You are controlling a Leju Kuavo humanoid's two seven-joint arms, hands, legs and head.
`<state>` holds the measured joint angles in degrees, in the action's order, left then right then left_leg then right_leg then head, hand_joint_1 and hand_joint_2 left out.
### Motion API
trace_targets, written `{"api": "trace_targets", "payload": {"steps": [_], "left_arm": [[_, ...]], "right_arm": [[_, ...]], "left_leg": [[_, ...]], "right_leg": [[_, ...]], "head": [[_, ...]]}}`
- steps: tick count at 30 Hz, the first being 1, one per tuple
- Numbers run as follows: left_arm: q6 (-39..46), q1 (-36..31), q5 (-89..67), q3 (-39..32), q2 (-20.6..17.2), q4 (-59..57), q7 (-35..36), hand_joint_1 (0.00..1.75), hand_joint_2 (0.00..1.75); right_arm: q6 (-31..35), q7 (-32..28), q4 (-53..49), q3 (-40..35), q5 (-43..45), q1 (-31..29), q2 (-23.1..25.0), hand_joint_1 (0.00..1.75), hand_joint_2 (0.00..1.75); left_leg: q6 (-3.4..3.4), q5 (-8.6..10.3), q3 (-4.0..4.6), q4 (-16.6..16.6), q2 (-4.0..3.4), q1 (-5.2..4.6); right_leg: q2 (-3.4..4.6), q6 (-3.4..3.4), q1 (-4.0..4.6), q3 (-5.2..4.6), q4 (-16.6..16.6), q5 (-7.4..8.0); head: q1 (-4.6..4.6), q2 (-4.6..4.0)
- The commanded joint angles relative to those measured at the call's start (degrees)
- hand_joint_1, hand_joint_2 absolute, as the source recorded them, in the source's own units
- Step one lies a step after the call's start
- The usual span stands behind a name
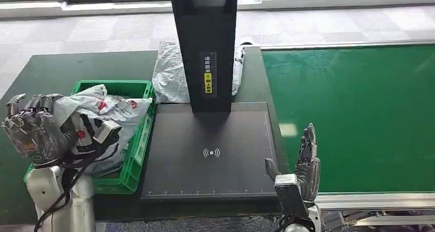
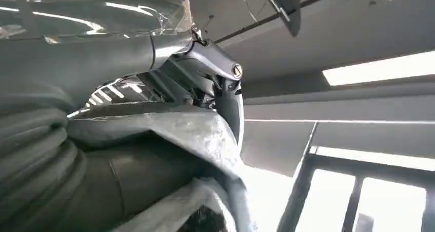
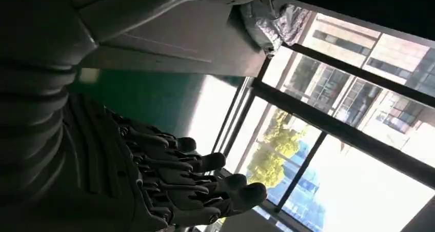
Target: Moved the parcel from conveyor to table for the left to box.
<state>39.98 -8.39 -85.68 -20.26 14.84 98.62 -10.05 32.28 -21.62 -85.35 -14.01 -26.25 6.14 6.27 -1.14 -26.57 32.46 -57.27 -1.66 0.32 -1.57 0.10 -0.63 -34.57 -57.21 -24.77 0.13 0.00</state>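
Two hands are in play, and the stage appears to be the last one, boxing by the left. Largest first: the conveyor (image 1: 354, 114), a green belt on the robot's right, carries no parcel in the visible stretch. The table (image 1: 61, 73) lies to its left and bears a dark scan pad (image 1: 210, 155) under a black post (image 1: 205, 47), with a grey bag (image 1: 172, 73) behind the post. The crate (image 1: 134, 145), green and standing at the table's left, holds grey parcels heaped above its rim. The parcel (image 1: 102, 121) in question rests on that heap, over the crate. The left hand (image 1: 33, 129) holds the parcel's near end with fingers curled. The right hand (image 1: 302, 170) stands upright at the pad's corner beside the belt, fingers straight and apart, holding nothing. Judged next move: the left hand swings right and down over the crate, bringing the parcel down into it.
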Motion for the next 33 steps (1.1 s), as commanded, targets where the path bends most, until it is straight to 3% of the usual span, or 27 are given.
{"api": "trace_targets", "payload": {"steps": [1,3,11,13,16,17,18,22,25,30,31,32,33], "left_arm": [[-11.2,-1.9,2.6,3.0,-10.2,-25.6,16.7,1.75,1.75],[-7.1,-3.9,4.9,5.1,-12.5,-32.8,17.5,1.75,1.75],[-7.0,-3.7,4.9,5.7,-12.4,-32.2,17.6,1.75,1.75],[-13.1,-3.6,7.0,7.3,-13.3,-33.9,18.3,1.75,1.75],[-12.6,-6.1,14.0,7.5,-14.0,-42.5,15.8,1.75,1.75],[-13.8,-6.9,14.8,8.1,-14.9,-45.4,15.5,0.73,1.75],[-14.0,-7.8,15.3,8.6,-15.6,-47.9,15.1,0.00,1.75],[-20.5,-7.4,20.6,10.5,-17.4,-49.1,10.1,0.00,1.75],[-23.5,-4.4,25.2,11.8,-18.8,-41.8,8.1,0.00,1.75],[-27.1,2.7,32.8,13.8,-24.7,-23.5,6.7,0.00,1.75],[-28.5,3.9,33.8,13.4,-25.5,-20.8,7.0,0.00,1.75],[-28.8,4.1,33.9,13.3,-25.6,-20.3,7.1,0.00,1.75],[-29.3,4.6,34.0,13.3,-26.0,-19.4,7.0,0.00,1.75]], "right_arm": [[-3.0,1.2,1.1,1.5,-1.5,-1.8,0.0,0.00,1.75],[-3.4,1.2,1.0,2.1,-1.8,-1.9,0.1,0.00,1.75],[-3.4,1.2,1.0,2.1,-1.9,-1.7,0.2,0.00,1.75],[-4.6,1.3,1.1,2.0,-2.1,-1.8,0.1,0.00,1.75],[-5.5,1.2,1.5,1.6,-2.7,-1.8,-0.3,0.00,1.75],[-5.9,1.3,1.8,1.2,-2.9,-1.9,-0.5,0.00,1.75],[-5.9,1.4,1.9,1.2,-3.0,-2.0,-0.5,0.00,1.75],[-7.6,2.5,2.3,1.3,-2.8,-1.9,-1.3,0.00,1.75],[-7.8,3.2,1.2,1.6,-3.8,-0.4,-1.7,0.00,1.75],[-9.0,4.3,-1.9,2.9,-3.7,2.8,-1.8,0.00,1.75],[-9.3,4.4,-2.5,3.1,-3.8,3.2,-1.7,0.00,1.75],[-9.3,4.4,-2.6,3.1,-3.8,3.3,-1.7,0.00,1.75],[-9.5,4.5,-2.6,3.1,-3.9,3.4,-1.7,0.00,1.75]], "left_leg": [[0.03,0.02,-0.21,0.2,0.10,-0.05],[0.02,0.10,-0.36,0.3,0.20,-0.04],[0.00,0.08,-0.16,0.1,0.24,0.02],[-0.01,0.09,-0.15,0.1,0.21,0.02],[-0.02,0.13,-0.25,0.2,0.23,0.00],[-0.02,0.14,-0.24,0.2,0.24,0.03],[-0.02,0.13,-0.22,0.2,0.23,-0.03],[0.01,0.25,-0.27,0.2,0.51,-0.05],[0.21,0.13,-0.43,0.4,0.93,-0.20],[0.05,-0.29,-0.28,0.5,0.50,-0.10],[-0.07,-0.33,-0.63,0.5,0.61,-0.14],[-0.10,-0.27,-0.54,0.6,0.42,-0.04],[-0.32,0.07,-0.75,0.5,0.41,0.01]], "right_leg": [[0.10,0.00,-0.07,0.18,0.1,0.00],[0.14,-0.04,-0.09,0.32,0.3,0.05],[0.03,-0.04,0.02,0.15,0.1,0.04],[0.06,-0.04,0.01,0.17,0.1,0.04],[0.07,-0.06,-0.04,0.24,0.2,0.05],[0.09,-0.07,-0.01,0.25,0.2,0.08],[0.00,-0.06,-0.05,0.21,0.1,0.06],[-0.26,-0.03,-0.09,0.36,0.2,0.04],[-0.88,0.10,-0.30,0.78,0.1,-0.29],[-0.46,-0.22,-0.19,0.71,0.2,-0.51],[-0.65,-0.20,-0.28,1.14,0.1,-0.61],[-0.33,-0.16,-0.18,0.98,0.2,-0.34],[-0.35,-0.50,-0.17,1.14,0.1,-0.27]], "head": [[0.02,-0.02],[0.00,0.00],[0.00,-0.02],[0.00,0.00],[0.00,-0.02],[0.00,0.00],[0.00,-0.02],[0.00,0.00],[0.00,-0.02],[0.00,0.00],[0.00,0.00],[-0.02,0.00],[0.00,0.00]]}}
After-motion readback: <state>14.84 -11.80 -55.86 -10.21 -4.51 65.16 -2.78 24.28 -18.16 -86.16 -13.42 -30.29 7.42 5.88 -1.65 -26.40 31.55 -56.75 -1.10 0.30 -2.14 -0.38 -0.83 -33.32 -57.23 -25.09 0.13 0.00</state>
